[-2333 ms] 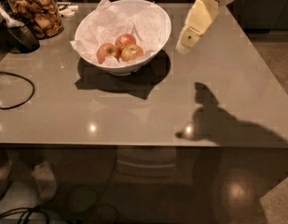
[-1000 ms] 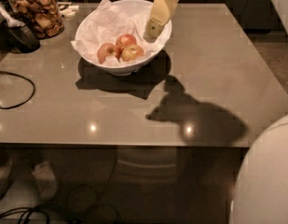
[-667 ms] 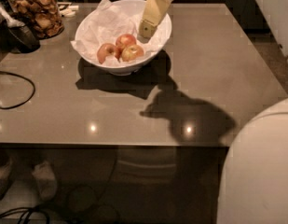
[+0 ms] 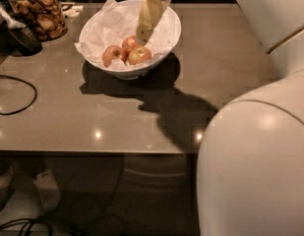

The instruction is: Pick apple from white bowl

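The white bowl [image 4: 164,36], lined with crumpled white paper, stands at the back middle of the grey table. Three apples lie in its front part. The palest, yellow-green one [image 4: 140,56] is at the right. A redder one [image 4: 111,55] is at the left and another [image 4: 129,43] lies behind them. My gripper [image 4: 143,33], cream-coloured, hangs down from the top edge into the bowl. Its tip is just above and behind the pale apple, beside the rear apple. It holds nothing that I can see.
A glass jar of brown snacks [image 4: 39,13] and a dark appliance [image 4: 16,36] stand at the back left. A black cable [image 4: 16,98] loops on the left. My white arm [image 4: 255,161] fills the right side. The table's front edge [image 4: 92,153] runs across the middle.
My gripper has moved left from beside the bowl's right rim to over the apples inside it. My arm's white body has come into view at the right.
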